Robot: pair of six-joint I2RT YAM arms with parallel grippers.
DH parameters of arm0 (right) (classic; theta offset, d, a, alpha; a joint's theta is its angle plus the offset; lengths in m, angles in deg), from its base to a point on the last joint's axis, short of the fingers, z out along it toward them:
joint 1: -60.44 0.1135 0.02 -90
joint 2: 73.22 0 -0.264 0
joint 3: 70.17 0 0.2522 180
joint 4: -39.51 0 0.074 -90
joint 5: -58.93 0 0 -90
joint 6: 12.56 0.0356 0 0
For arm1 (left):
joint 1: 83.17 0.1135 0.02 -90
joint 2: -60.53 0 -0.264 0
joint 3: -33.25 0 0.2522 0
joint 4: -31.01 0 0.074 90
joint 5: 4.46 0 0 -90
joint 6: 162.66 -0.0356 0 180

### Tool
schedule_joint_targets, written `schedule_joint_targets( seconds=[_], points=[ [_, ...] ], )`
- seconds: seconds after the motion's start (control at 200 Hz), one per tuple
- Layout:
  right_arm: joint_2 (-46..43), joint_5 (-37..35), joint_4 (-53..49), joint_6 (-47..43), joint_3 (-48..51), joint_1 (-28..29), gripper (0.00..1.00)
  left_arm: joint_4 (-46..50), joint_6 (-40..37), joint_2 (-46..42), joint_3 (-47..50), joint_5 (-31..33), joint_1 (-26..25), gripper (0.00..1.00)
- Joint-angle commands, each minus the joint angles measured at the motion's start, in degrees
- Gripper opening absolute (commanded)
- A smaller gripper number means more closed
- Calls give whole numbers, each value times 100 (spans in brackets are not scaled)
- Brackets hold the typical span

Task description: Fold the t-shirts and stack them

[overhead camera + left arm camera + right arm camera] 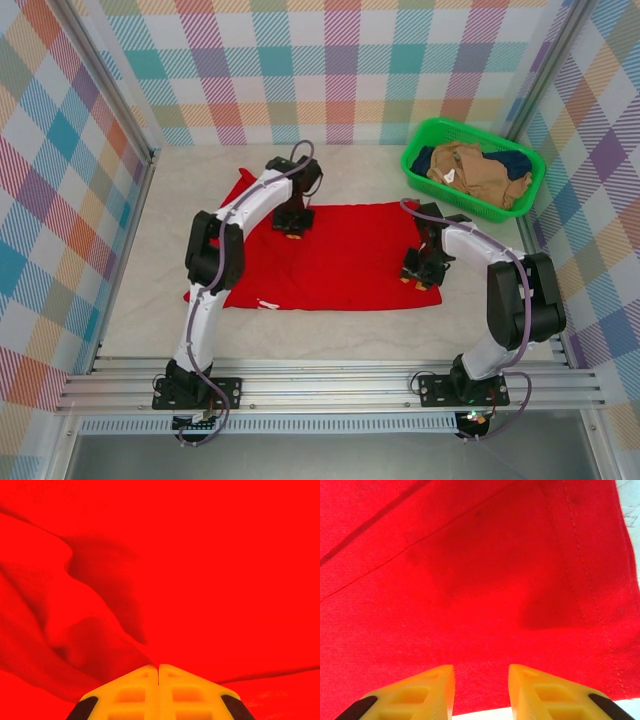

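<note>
At the bottom of the top view, your two arms are standing on the rail [330, 385], left base at lower left, right base at lower right. Just above it, the red shirt [340, 255] is lying spread across the middle of the table [170, 190], with a small white label [268, 303] showing at its lower edge, left of centre.

Your right gripper [418, 278] is hanging over the shirt's lower right corner. In the right wrist view its fingers [420, 695] are standing a narrow gap apart over the cloth. A stitched hem is running down the right side of that frame, and a sliver of table is showing at the upper right.

Further up, your left gripper [292, 228] is sitting on the shirt near its upper edge, left of centre. In the left wrist view its fingertips [145, 677] are meeting tight and pinching the red cloth, with creases running into the tips from both sides.

At the upper right, the basket [455, 203] is sitting close to the red shirt, holding the tan shirt [470, 170] on top of the navy shirt [420, 160].
</note>
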Motion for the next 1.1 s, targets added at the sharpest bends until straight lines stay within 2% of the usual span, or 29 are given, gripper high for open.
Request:
schedule_joint_targets(
  seconds=[0.0,0.155,0.275,0.305,0.385,0.455,0.535,0.63,0.76,0.885,1.095],
  points=[
    [-69,76,-27,-32,81,0,34,305,-5,230,-198,35,-168,13],
    [-60,76,-3,-48,99,0,34,-90,-267,54,-139,-231,-378,30],
    [-25,84,18,-58,44,0,34,-369,-88,-514,260,52,-364,54],
    [-21,99,31,-67,9,0,34,-396,56,-732,410,129,-299,57],
    [1,102,40,-117,-121,2,34,-371,850,-1453,1060,476,131,58],
    [-16,152,133,-198,-237,9,33,-272,1797,-2280,1966,667,842,57],
    [-33,381,386,-364,-326,66,34,-498,2705,-3375,3267,230,1911,54],
    [59,593,625,-482,-436,130,36,-687,3375,-4391,4625,-185,3161,52],
    [447,1033,742,-544,-680,149,35,-839,3830,-5011,5647,-454,4241,51],
    [638,1194,750,-586,-763,147,35,-1273,4228,-4958,6048,-986,4795,51],
    [913,1024,467,-644,-756,149,34,-912,4853,-4950,6036,-911,4754,52]
  ],
)
